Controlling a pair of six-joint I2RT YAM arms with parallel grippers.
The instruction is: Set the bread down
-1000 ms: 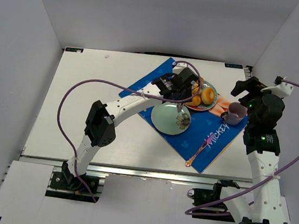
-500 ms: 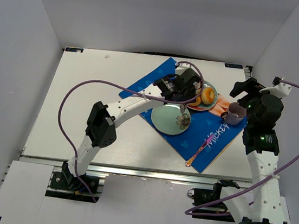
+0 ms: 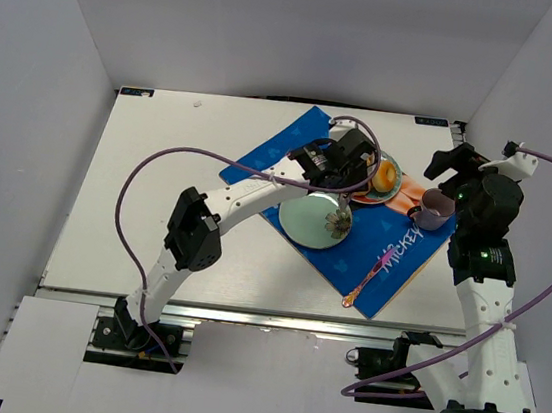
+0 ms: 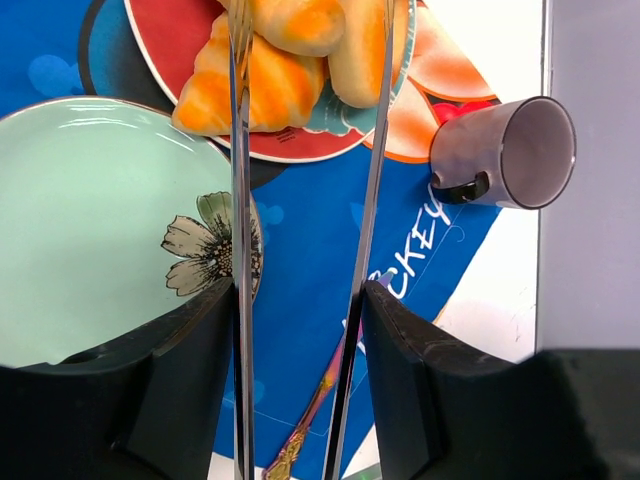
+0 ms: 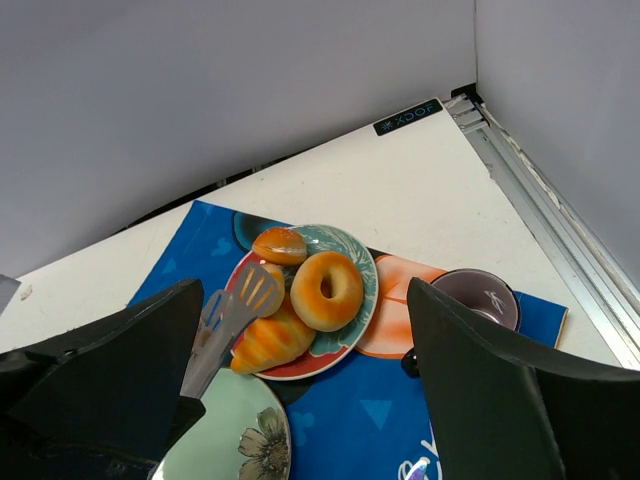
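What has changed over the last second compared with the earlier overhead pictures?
The left claw, holding the tongs, has moved right, further over the red plate, and hides more of it from above. The bread lies on that plate, not lifted. The right arm, green plate, mug and spoon stayed put.

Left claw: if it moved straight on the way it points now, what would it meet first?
Probably the bread on the red plate: the tongs held in the left claw reach over it. Their height above it is unclear.
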